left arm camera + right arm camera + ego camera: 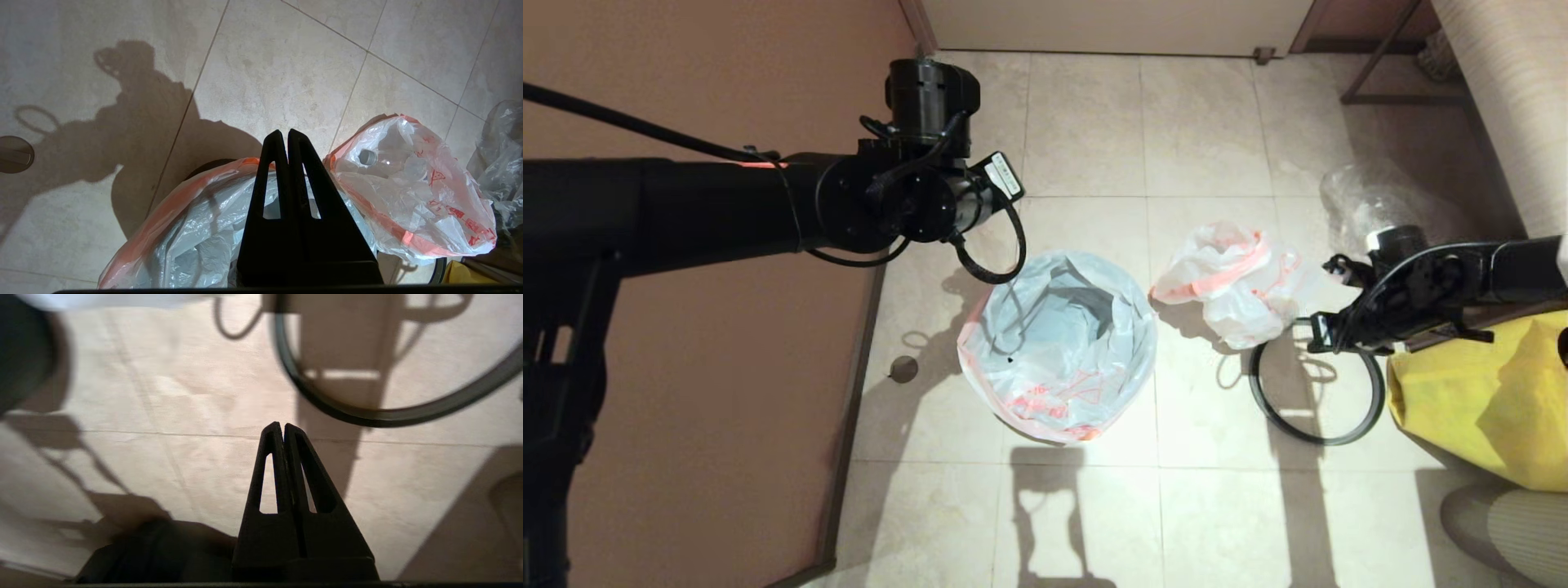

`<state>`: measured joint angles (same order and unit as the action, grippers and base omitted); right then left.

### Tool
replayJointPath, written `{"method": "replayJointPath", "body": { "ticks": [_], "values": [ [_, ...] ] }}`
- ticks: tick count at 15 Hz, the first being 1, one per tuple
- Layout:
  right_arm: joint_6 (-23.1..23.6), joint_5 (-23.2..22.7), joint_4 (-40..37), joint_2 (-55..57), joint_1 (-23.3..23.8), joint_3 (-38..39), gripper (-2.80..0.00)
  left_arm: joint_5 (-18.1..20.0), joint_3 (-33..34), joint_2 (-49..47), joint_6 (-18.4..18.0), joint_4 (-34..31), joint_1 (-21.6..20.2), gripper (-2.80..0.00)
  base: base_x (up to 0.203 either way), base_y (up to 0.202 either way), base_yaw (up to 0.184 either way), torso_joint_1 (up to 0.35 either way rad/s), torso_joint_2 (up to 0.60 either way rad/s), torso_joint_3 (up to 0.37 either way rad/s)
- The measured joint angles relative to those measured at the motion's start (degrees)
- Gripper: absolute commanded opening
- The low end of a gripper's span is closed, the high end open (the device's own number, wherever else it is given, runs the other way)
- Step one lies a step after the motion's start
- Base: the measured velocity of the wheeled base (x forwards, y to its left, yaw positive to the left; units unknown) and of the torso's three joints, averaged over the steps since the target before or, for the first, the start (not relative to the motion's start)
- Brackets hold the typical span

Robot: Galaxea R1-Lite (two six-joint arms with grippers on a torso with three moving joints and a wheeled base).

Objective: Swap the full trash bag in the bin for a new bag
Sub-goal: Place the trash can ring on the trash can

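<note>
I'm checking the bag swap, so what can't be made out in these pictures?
- The bin: head view, hidden under the new bag; left wrist view shows only a dark sliver.
- The grey ring: right arm covers part.
- The yellow bag: cut by the frame edge.
- Right wrist view: blurred.

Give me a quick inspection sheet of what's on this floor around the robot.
Surface: tiled floor, arm shadows across it.
Job's things: bin lined with the new bag, open at the top; full trash bag on the floor beside it; grey ring lying loose, not on the bin.
Clutter: yellow bag; clear bag.
Grippers: left gripper shut, empty, above the bin's rim; right gripper shut, empty, near the ring.
Cables: black loop hanging off the left wrist.
Surroundings: brown wall on the left.
</note>
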<state>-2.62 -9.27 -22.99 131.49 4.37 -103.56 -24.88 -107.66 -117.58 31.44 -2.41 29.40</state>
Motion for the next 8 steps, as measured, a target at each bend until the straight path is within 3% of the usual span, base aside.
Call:
{"method": "replayJointPath", "body": {
  "ticks": [2, 8],
  "values": [
    [1.8, 2.5, 0.4, 5.3, 4.3, -2.1, -2.80, -0.1, 0.0, -0.7, -0.1, 0.0, 0.4, -2.80, 0.000, 0.000, 0.000, 0.000, 0.00, 0.000],
    [4.1, 3.4, -1.9, 14.3, 14.6, -5.8, -2.80, -1.4, 0.0, -2.4, -0.2, 0.1, 1.6, -2.80, 0.000, 0.000, 0.000, 0.000, 0.00, 0.000]
  ]
}}
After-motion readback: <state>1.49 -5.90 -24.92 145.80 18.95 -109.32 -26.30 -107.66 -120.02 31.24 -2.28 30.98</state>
